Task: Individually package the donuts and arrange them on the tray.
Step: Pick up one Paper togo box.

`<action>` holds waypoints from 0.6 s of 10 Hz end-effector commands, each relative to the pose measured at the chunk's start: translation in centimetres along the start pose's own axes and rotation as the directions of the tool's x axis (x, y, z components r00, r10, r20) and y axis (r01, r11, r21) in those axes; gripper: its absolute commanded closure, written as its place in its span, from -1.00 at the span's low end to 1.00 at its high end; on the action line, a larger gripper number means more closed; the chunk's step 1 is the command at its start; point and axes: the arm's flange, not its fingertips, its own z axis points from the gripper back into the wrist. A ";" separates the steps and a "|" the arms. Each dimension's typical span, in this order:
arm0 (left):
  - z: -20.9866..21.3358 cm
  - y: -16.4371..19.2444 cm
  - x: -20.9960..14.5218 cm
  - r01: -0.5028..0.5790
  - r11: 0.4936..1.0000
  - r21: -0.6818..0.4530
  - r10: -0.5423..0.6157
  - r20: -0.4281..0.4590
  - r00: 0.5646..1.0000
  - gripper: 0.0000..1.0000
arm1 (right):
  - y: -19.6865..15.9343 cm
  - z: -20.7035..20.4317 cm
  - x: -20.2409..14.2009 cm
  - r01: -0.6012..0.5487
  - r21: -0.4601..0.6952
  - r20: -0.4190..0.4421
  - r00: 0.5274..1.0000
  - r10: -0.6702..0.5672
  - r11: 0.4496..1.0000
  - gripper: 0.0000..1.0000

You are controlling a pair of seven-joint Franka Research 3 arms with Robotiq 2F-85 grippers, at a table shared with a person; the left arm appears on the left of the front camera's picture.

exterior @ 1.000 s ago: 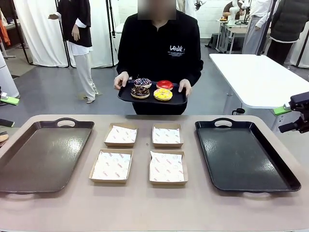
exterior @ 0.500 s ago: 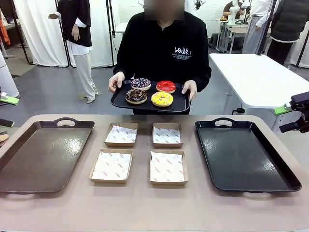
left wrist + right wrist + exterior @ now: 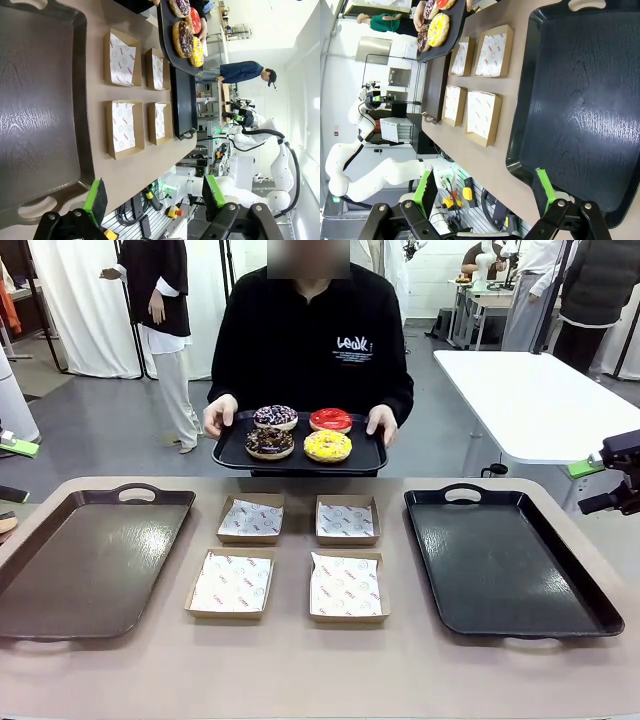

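Table [image 3: 300, 670]: two trays [image 3: 90, 560], four lined boxes [image 3: 232, 583]; person holds third tray [image 3: 228, 453], four donuts [image 3: 327, 446]; left hand [image 3: 152, 189], right hand [image 3: 485, 181] released.

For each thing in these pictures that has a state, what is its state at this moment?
Donuts: unpackaged, lying on the carried tray.
Carried tray: held in the air by the person's hands.
Four boxes: open, paper-lined, on the table.
Brown tray: flat on the table.
Black tray: flat on the table.
Left claw: open.
Right claw: open.
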 end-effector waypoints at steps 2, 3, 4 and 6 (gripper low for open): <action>0.0 0.0 0.0 0.002 1.000 -0.011 -0.002 0.001 1.000 -1.00 | -0.1 -0.2 0.1 0.002 0.012 0.005 1.000 -0.003 1.000 -1.00; 0.0 0.0 0.0 0.002 1.000 -0.011 -0.002 0.001 1.000 -1.00 | -0.1 -0.2 0.1 0.002 0.012 0.005 1.000 -0.003 1.000 -1.00; 0.0 0.0 0.0 0.002 1.000 -0.011 -0.002 0.001 1.000 -1.00 | -0.1 -0.2 0.1 0.002 0.012 0.005 1.000 -0.003 1.000 -1.00; 0.0 0.0 0.0 0.002 1.000 -0.011 -0.002 0.001 1.000 -1.00 | -0.1 -0.2 0.1 0.002 0.012 0.005 1.000 -0.003 1.000 -1.00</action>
